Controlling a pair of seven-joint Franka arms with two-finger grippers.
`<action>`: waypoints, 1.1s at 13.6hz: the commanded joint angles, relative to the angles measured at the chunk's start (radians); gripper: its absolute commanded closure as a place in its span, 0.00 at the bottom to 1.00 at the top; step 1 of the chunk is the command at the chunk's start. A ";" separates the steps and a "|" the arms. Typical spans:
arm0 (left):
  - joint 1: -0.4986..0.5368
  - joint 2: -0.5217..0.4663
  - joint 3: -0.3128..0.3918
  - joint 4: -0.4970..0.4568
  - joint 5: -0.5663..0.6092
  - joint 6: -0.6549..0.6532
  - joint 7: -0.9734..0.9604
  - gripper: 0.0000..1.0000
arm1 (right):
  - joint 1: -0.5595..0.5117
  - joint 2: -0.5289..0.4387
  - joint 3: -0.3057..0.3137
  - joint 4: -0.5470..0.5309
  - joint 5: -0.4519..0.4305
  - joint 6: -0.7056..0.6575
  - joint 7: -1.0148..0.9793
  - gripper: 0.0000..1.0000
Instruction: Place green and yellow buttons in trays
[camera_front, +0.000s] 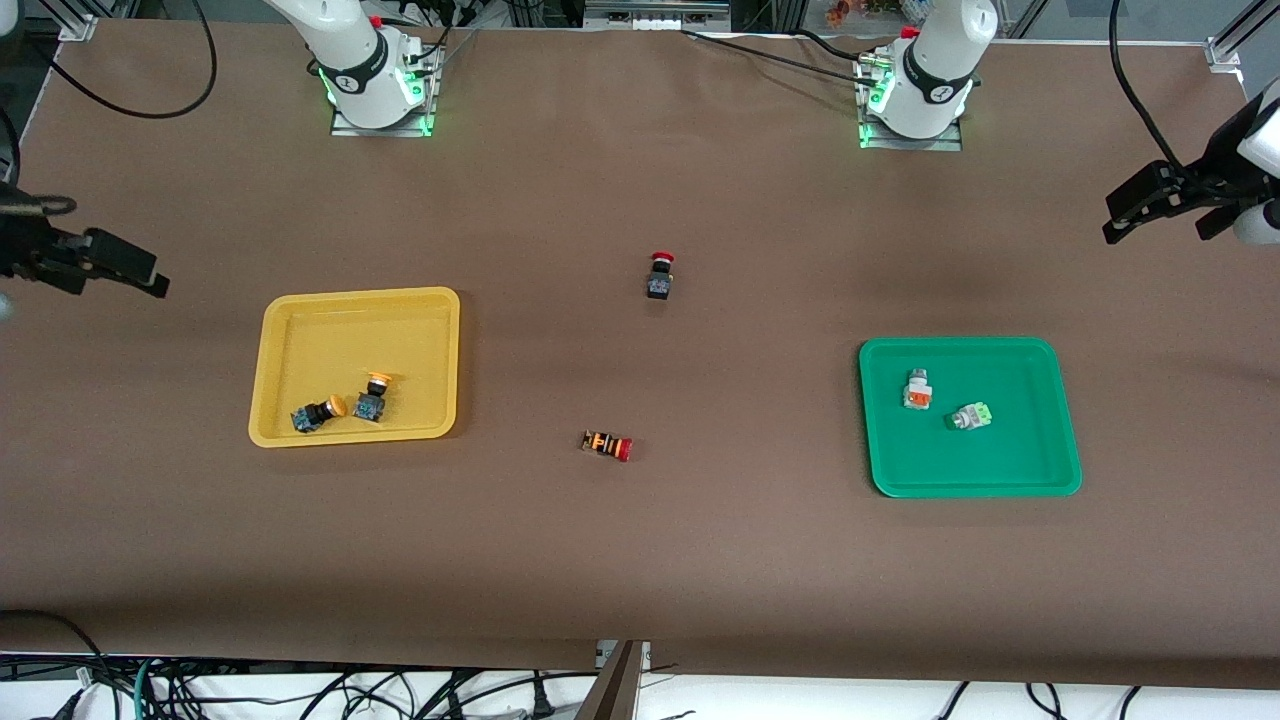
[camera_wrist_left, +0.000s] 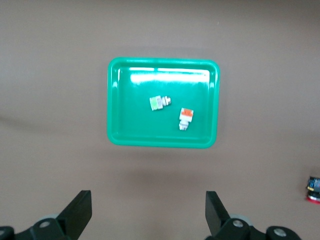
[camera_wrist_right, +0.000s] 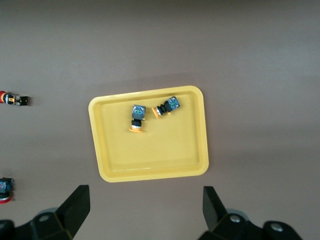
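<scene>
The yellow tray (camera_front: 350, 335) holds two yellow-orange capped buttons (camera_front: 318, 412) (camera_front: 373, 398), lying close together. The green tray (camera_front: 1000, 460) holds the orange-faced button (camera_front: 917, 390) and the green-faced button (camera_front: 972, 416), a little apart. My right gripper (camera_front: 140, 272) is open and empty, high over the table's right-arm end; its wrist view shows the yellow tray (camera_wrist_right: 150, 155) and both buttons (camera_wrist_right: 137, 119) (camera_wrist_right: 166, 107). My left gripper (camera_front: 1125, 215) is open and empty, high over the left-arm end; its wrist view shows the green tray (camera_wrist_left: 130, 125) with both buttons (camera_wrist_left: 159, 103) (camera_wrist_left: 186, 119).
A red-capped black button (camera_front: 660, 275) lies on the brown table between the trays. A red-capped button with an orange-striped body (camera_front: 607, 445) lies nearer the front camera. Both also show in the right wrist view (camera_wrist_right: 5, 190) (camera_wrist_right: 12, 100).
</scene>
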 joint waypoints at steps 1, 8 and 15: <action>-0.004 0.048 0.007 0.023 -0.007 -0.010 -0.010 0.00 | -0.044 -0.080 0.059 -0.088 -0.024 0.024 0.001 0.00; 0.001 0.056 0.000 0.026 -0.010 -0.016 -0.004 0.00 | -0.043 -0.072 0.058 -0.078 -0.047 0.015 -0.002 0.00; -0.001 0.056 0.000 0.031 -0.010 -0.024 -0.005 0.00 | -0.043 -0.027 0.057 -0.078 -0.049 0.020 0.003 0.00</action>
